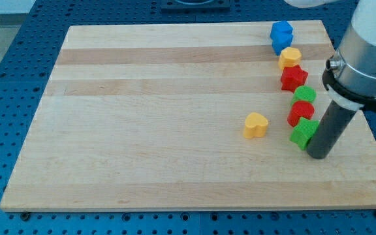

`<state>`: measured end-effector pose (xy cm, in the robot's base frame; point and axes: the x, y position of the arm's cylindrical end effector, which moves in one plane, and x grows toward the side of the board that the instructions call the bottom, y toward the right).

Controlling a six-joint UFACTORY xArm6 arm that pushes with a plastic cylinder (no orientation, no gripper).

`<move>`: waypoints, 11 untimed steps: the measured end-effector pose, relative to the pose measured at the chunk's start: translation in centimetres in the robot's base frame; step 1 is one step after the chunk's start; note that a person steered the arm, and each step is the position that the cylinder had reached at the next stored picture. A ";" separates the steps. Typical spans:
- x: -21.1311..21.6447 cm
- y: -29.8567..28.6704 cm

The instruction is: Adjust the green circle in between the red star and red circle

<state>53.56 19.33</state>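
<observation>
The green circle [304, 94] is a small, smooth plastic disc, sitting near the wooden board's [142, 130] right edge, touching the red star [293, 78] above and the red circle [300, 112] below. A green star-like block [303, 134] lies beneath, with my tip [318, 155] just beside its right. A yellow heart [256, 125] rests apart to the left; a yellow block [290, 57] and blue block [281, 35] top the column. There is no claw, only a matte dark rod

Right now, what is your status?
My tip beside green star block, view's right. Green circle block between red star block and red circle block. Nothing blocking.
</observation>
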 end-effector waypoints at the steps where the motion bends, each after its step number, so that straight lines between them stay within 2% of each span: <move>1: -0.7 0.0; 5: -1.5 2.8; 9: -9.0 3.1; 11: -10.3 3.1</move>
